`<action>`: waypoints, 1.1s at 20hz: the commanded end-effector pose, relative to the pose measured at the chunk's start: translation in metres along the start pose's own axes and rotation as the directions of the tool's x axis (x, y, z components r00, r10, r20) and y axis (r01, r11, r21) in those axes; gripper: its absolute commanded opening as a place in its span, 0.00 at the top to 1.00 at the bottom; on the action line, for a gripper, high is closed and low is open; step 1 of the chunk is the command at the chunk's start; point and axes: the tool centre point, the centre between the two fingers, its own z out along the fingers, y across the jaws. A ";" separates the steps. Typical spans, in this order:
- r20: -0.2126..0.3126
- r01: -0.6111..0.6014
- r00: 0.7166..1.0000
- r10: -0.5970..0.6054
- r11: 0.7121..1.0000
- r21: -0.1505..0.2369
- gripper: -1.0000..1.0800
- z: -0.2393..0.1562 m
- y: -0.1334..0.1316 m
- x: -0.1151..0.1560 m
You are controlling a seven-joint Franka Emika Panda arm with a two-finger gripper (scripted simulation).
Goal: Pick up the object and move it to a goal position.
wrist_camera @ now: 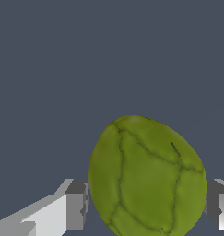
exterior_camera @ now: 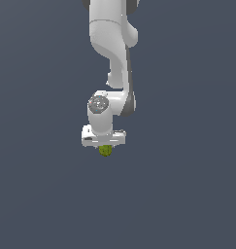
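The object (exterior_camera: 105, 151) is a small olive-green, egg-shaped lump with a mottled, veined surface. In the exterior view it sits directly under the white hand of my arm, half hidden by it. In the wrist view the object (wrist_camera: 148, 177) fills the space between my two grey fingertips (wrist_camera: 76, 205), which press against its sides. My gripper (exterior_camera: 105, 149) is shut on the object. The fingers themselves are hidden behind the hand in the exterior view.
A plain dark blue-grey surface (exterior_camera: 187, 194) surrounds the arm on every side. No other objects, containers or edges show in either view.
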 end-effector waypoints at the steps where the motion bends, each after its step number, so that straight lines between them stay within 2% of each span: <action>1: 0.000 0.000 1.000 0.000 1.000 0.000 1.00 0.001 0.000 0.000; 6: 0.000 0.000 1.000 0.000 1.000 0.000 1.00 -0.001 0.006 -0.002; 10: 0.000 0.000 1.000 0.000 1.000 0.000 1.00 -0.004 0.024 -0.010; 22: 0.000 0.000 1.000 0.000 1.000 0.000 1.00 -0.022 0.128 -0.049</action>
